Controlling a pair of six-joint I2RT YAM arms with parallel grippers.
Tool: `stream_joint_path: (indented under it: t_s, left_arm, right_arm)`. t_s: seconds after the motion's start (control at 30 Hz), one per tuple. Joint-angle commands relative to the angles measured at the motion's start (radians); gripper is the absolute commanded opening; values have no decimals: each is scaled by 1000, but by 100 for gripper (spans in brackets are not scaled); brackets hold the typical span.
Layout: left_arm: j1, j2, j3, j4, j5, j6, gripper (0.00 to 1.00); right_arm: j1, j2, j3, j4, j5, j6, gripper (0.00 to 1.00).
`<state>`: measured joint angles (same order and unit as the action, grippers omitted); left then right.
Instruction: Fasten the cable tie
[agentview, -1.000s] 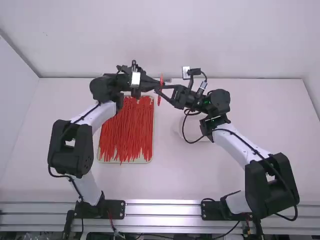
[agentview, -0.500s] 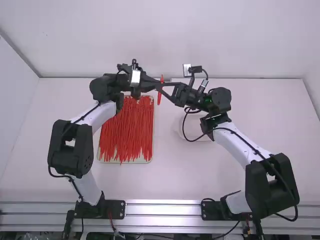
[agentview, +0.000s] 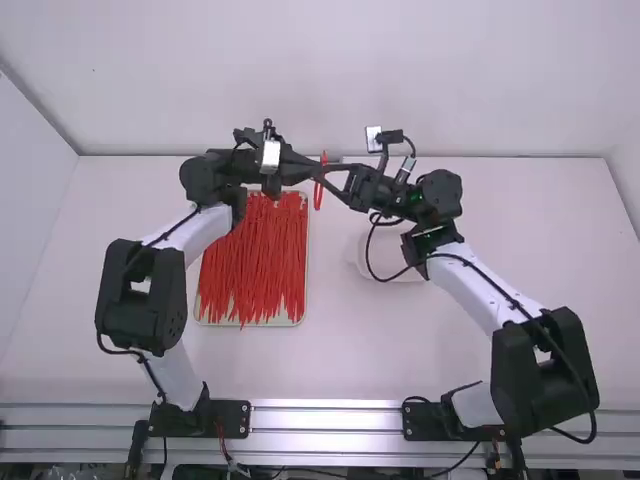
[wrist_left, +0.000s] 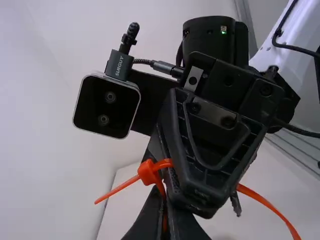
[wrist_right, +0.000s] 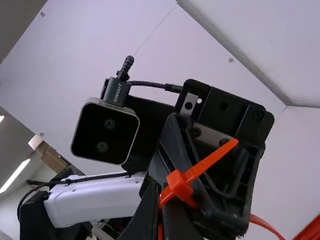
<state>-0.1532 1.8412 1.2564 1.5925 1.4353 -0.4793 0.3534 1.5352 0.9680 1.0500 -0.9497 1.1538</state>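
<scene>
A red cable tie (agentview: 319, 189) hangs in the air between the two grippers, above the far end of the tray. My left gripper (agentview: 307, 172) meets it from the left and my right gripper (agentview: 330, 181) from the right, almost tip to tip. In the left wrist view the tie's head (wrist_left: 148, 170) sits beside the right arm's gripper, and the tail (wrist_left: 270, 206) trails away. My left gripper (wrist_left: 164, 223) is shut on the strap. In the right wrist view the head (wrist_right: 178, 183) sits just above my right gripper (wrist_right: 161, 222), which is shut on the strap below it.
A flat tray (agentview: 300, 318) heaped with a great many red cable ties (agentview: 255, 260) lies under the left arm. A white dish (agentview: 362, 262) sits on the table beneath the right forearm. The back wall stands close behind the grippers.
The right gripper has barely moved, and the tie between the grippers hangs in the same place. The left arm has barely moved.
</scene>
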Motion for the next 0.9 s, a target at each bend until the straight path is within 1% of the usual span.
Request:
stream_joint_path:
  t_s: [0.0,0.1,0.2,0.43,0.53,0.73,0.87]
  left_arm:
    - [-12,-39,-12,26,130,4,1]
    - [-12,-39,-15,25,131,-3,1]
    - [-12,-39,-18,22,131,-4,1]
    - [-31,-39,-34,26,131,4,1]
    - [-31,-39,-31,26,131,4,1]
    - [-7,-39,-17,21,123,-8,1]
    - [11,-39,2,14,113,-82,1]
  right_arm:
    - [-28,32,47,16,174,-24,0]
    - [-58,37,48,21,194,2,0]
    - [-72,37,48,21,195,3,0]
    - [-76,37,48,28,233,-3,0]
    - [-87,37,48,26,218,-2,0]
    - [-71,37,47,16,153,-10,0]
    - [-57,37,47,14,122,-21,0]
